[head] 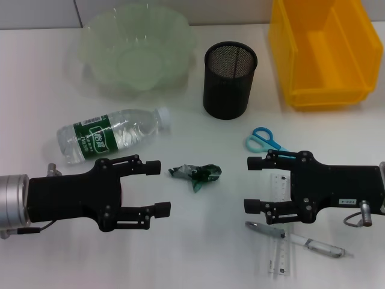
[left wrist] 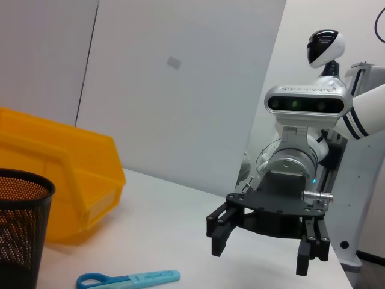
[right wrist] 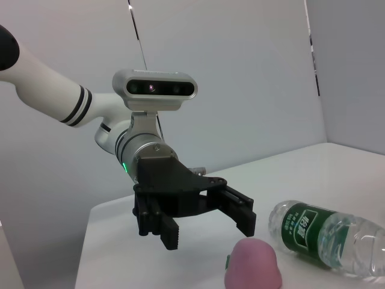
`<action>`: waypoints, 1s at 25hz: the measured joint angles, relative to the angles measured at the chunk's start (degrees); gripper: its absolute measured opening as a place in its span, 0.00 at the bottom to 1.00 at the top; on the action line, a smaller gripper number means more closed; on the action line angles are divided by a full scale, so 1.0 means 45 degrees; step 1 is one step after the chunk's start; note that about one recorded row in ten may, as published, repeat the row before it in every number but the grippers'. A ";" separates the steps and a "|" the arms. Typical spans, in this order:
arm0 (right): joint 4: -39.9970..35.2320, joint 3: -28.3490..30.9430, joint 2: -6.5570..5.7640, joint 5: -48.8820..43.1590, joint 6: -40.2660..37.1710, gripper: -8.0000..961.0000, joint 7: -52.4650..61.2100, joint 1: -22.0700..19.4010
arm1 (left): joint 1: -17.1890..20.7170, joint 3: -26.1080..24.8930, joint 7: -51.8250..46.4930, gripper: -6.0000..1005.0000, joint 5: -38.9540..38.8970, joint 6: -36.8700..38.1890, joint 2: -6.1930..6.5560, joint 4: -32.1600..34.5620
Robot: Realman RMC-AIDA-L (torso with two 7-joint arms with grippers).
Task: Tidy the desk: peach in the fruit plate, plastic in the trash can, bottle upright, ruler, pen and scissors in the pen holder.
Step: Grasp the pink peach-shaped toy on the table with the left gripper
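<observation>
A clear bottle (head: 111, 135) with a green label lies on its side at the left, also seen as the bottle (right wrist: 328, 238). My left gripper (head: 159, 188) hovers open just in front of it, and shows as the left gripper (right wrist: 209, 230). Crumpled green plastic (head: 195, 174) lies between the two grippers. My right gripper (head: 249, 184) is open over the clear ruler (head: 280, 247), with the pen (head: 301, 241) beside it and the blue scissors (head: 264, 139) just behind; it shows as the right gripper (left wrist: 261, 250). The pink peach (right wrist: 252, 265) shows only in the right wrist view.
At the back stand the pale green fruit plate (head: 135, 51), the black mesh pen holder (head: 230, 78) and the yellow trash can (head: 322, 54). The left wrist view shows the pen holder (left wrist: 18, 229), the trash can (left wrist: 60, 186) and the scissors (left wrist: 129, 279).
</observation>
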 joint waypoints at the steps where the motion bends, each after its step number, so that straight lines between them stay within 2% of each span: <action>1: 0.0000 0.0000 0.0000 0.0000 0.0000 0.85 0.0000 0.0000 | 0.0000 0.0000 0.0000 0.83 0.0000 0.0000 0.0000 0.0000; 21: 0.0000 -0.0020 0.0040 -0.0200 -0.0001 0.85 -0.0072 -0.0015 | -0.0033 -0.0065 -0.0318 0.82 -0.0041 -0.0042 -0.0037 0.0384; 25: -0.0008 -0.0021 0.0039 -0.0203 -0.0001 0.85 -0.0075 -0.0004 | -0.0002 -0.0071 -0.0974 0.82 -0.0052 -0.0068 -0.0082 0.1239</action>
